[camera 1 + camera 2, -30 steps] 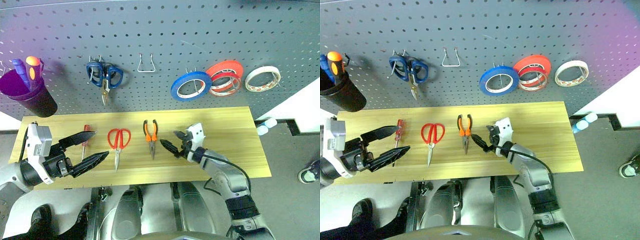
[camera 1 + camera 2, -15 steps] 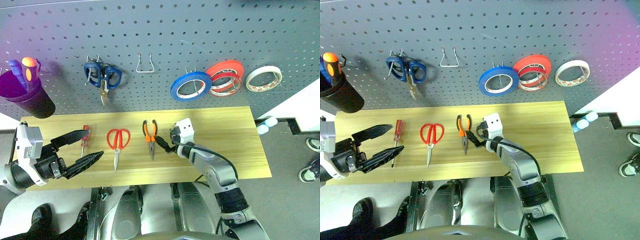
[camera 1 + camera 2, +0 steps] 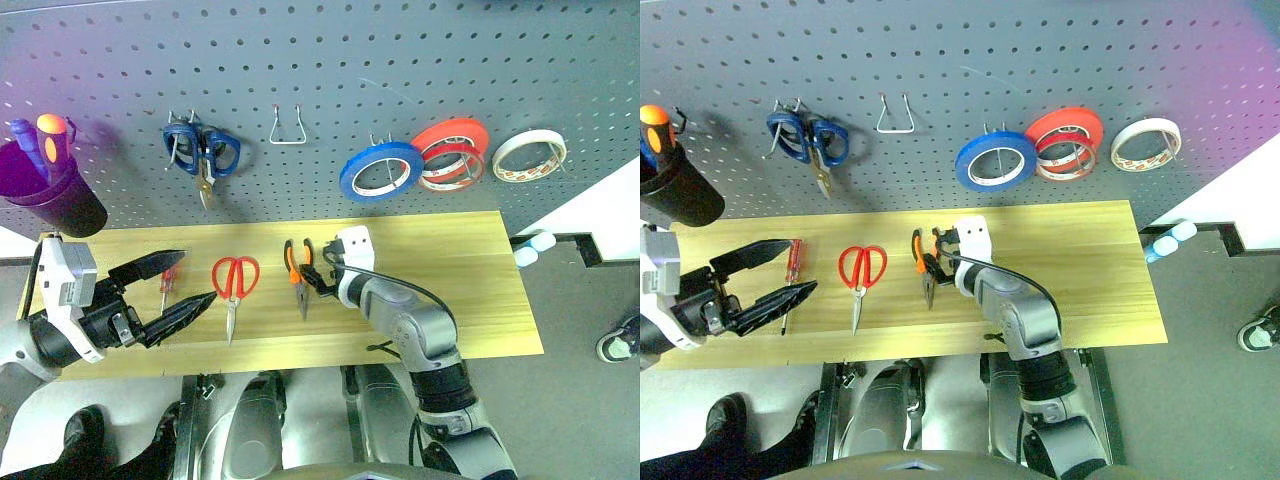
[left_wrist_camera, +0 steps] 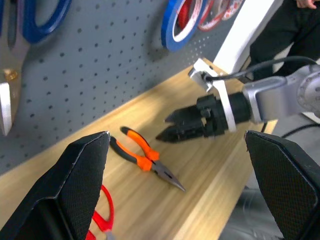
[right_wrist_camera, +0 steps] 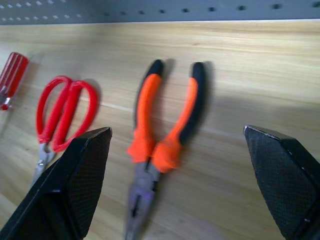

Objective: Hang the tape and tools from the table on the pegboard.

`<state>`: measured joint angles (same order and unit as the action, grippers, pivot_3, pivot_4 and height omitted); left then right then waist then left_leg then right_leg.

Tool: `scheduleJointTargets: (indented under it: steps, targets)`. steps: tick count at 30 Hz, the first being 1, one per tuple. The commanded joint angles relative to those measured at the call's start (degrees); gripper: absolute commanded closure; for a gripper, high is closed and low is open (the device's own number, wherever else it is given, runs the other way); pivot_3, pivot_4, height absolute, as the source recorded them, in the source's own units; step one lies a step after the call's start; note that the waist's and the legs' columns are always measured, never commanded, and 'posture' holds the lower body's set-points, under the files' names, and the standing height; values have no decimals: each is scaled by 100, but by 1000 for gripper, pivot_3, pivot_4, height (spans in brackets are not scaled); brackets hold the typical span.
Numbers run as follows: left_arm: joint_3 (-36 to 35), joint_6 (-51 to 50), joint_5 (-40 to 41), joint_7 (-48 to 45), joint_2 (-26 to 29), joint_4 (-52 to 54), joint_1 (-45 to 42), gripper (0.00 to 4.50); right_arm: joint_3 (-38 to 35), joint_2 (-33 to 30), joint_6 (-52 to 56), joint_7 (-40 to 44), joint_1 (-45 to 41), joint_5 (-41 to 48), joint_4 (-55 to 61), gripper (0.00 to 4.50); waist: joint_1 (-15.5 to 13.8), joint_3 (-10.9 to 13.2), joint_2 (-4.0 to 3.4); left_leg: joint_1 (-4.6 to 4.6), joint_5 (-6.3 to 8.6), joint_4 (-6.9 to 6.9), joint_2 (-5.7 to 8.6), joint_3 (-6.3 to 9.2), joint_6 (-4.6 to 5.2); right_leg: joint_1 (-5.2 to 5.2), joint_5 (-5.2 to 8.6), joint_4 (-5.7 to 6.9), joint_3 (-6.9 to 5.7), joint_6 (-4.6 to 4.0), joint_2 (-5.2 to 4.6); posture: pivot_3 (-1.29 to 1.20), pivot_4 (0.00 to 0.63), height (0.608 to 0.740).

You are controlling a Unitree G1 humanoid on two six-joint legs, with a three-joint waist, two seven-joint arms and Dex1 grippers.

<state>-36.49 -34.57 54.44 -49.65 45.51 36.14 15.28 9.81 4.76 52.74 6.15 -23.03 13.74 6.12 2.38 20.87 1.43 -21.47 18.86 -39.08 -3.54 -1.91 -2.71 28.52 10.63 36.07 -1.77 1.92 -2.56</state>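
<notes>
On the table [image 3: 460, 290] lie a red-handled screwdriver [image 3: 169, 279], red-handled scissors [image 3: 235, 281] and orange-and-black pliers [image 3: 298, 276], side by side. My right gripper [image 3: 309, 280] hovers open right beside the pliers' handles; in its wrist view the pliers [image 5: 165, 130] lie between its spread fingers [image 5: 75, 180]. My left gripper [image 3: 200, 277] is open at the table's left end, in front of the screwdriver, holding nothing. The whitish tape [image 3: 528, 156] hangs on a hook at the far right of the pegboard [image 3: 420, 70].
On the pegboard hang blue-handled scissors [image 3: 201, 152], a bare wire hook [image 3: 290, 128], a blue roll [image 3: 380, 170] and a red roll [image 3: 451, 150]. A dark cup [image 3: 55, 198] with pens is mounted at far left. A person's shoe [image 3: 620, 342] is on the floor at right.
My right gripper has moved slightly left, from just right of the pliers to right beside their handles. The left gripper has stayed about where it was, still open.
</notes>
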Motion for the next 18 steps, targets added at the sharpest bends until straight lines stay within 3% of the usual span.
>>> scheduleJointTargets:
  steps: [1,18]
  targets:
    - [3,-68,159,122,79,200,-37,0,63,274,169,-106,-87,58,220,73,-1,2,0,-1,0,1,0,0,0,0,0,-2,0,0,0,65,398,733]
    - [-45,-411,612,700,305,553,-256,0,450,797,7,-647,-541,-420,-716,73,-2,22,-1,-17,0,12,0,1,0,15,-1,-8,-2,5,0,111,392,733]
